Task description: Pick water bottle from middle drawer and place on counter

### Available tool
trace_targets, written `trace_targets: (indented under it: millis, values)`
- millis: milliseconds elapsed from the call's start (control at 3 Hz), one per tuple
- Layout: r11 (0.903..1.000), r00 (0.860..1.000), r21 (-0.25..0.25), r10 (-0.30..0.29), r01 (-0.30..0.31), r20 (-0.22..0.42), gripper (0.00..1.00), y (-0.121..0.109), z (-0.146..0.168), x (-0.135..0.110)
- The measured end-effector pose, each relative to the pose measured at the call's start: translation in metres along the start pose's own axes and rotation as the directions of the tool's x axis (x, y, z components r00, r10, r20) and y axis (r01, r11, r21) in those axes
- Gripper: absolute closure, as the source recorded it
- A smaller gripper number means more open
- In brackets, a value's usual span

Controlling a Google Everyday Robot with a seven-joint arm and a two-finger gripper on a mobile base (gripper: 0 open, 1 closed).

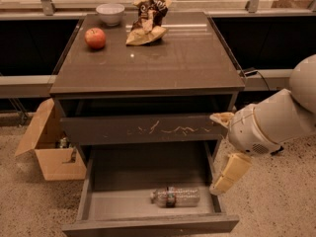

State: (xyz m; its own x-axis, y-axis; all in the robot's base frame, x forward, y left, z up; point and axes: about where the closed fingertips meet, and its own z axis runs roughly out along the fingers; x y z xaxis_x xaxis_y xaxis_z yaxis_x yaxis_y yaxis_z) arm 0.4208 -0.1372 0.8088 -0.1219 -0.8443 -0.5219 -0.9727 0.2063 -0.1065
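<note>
The water bottle [176, 197] lies on its side on the floor of the open middle drawer [123, 181], near the drawer's front and right of centre. My gripper [216, 153] comes in from the right, beside the cabinet's right edge and above the drawer's right side. It is open and empty: one beige finger sits level with the scratched drawer front, the other hangs over the drawer's right wall, a little right of and above the bottle. The counter [182, 58] is the glossy dark top of the cabinet.
A red apple [95, 37], a white bowl [110, 13] and a crumpled snack bag [147, 21] sit at the counter's back left. The scratched drawer front [148, 129] is shut above the open drawer. An open cardboard box [49, 149] stands on the floor at left.
</note>
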Motion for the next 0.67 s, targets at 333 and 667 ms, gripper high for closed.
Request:
trace_targets:
  millis: [333, 667]
  values:
    - [1.0, 1.0, 0.0, 0.0, 0.0, 0.0, 0.0, 0.0, 0.0, 0.0]
    - [0.9993, 1.0, -0.038, -0.002, 0.002, -0.007, 0.0, -0.006, 0.035, 0.013]
